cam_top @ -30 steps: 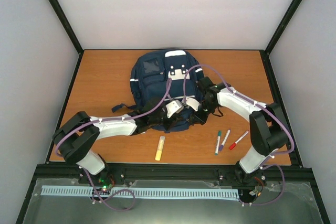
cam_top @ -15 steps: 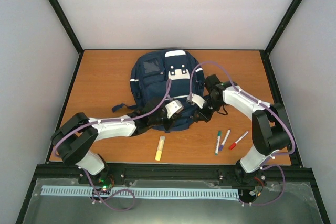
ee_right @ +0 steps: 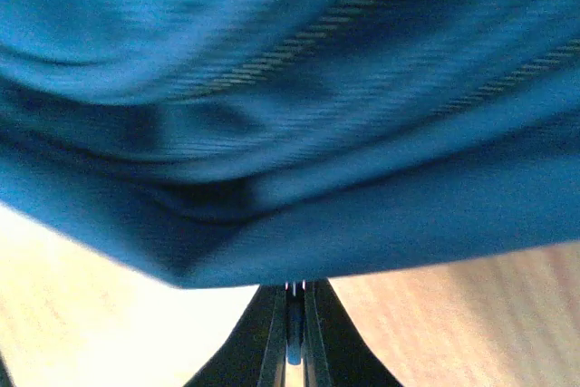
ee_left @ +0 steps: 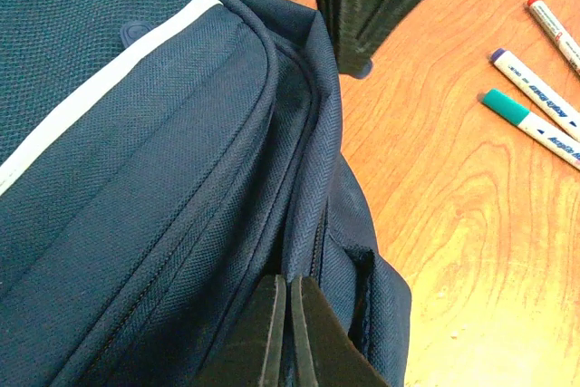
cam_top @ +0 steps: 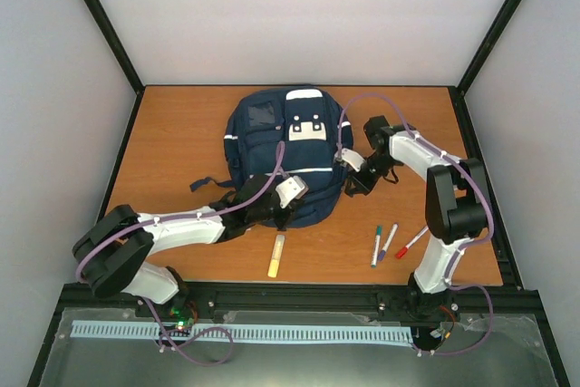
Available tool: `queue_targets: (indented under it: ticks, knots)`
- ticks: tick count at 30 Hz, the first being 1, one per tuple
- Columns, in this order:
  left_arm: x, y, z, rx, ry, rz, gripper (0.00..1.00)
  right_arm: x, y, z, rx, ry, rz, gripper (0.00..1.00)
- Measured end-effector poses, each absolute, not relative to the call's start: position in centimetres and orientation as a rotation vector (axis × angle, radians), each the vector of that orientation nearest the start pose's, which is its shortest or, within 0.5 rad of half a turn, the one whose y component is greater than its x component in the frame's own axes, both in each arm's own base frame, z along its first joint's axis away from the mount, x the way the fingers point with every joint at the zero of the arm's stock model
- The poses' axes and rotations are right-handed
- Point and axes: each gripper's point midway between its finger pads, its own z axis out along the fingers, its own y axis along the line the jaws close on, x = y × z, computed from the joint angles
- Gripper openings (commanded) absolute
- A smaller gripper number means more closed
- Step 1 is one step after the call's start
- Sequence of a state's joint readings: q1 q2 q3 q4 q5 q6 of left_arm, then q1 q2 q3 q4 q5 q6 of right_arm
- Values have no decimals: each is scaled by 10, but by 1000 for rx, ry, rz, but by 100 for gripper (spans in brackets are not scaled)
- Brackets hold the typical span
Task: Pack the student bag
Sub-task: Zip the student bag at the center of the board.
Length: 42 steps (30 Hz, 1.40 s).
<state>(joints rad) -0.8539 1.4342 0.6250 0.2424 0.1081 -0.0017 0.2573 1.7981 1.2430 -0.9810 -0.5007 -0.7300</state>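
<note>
Your jaws are both closed: the left pair sits against the near zipper seam of the student bag (cam_top: 263, 153), the right pair at its right edge. The bag lies flat on the table (cam_top: 181, 133). On the side of the bag nearest you lie a yellow highlighter (cam_top: 275, 256) and three markers (cam_top: 390, 240).

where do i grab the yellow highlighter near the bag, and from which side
Take the highlighter at mid-barrel, coming straight down from above. It lies flat on the table with nothing touching it, its length running roughly from the near edge toward the bag. So the jaws should close across its narrow width, left to right.
</note>
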Motion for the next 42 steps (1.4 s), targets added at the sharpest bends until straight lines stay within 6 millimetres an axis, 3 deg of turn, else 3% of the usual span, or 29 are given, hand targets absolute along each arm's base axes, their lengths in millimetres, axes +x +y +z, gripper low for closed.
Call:
queue_targets:
  ticks: [9,15,31,42]
  knots:
    - [249,-310,107,961,1983,-591,1,340,144,50,-1327,2610,631,3]
    - [249,-310,106,960,1988,-590,1,358,139,41,-1286,2630,622,3]
    - [249,-309,106,955,1995,-592,1,408,141,37,-1122,2655,568,4]
    - [249,-310,103,944,2016,-597,1,414,139,32,-1068,2684,572,15]
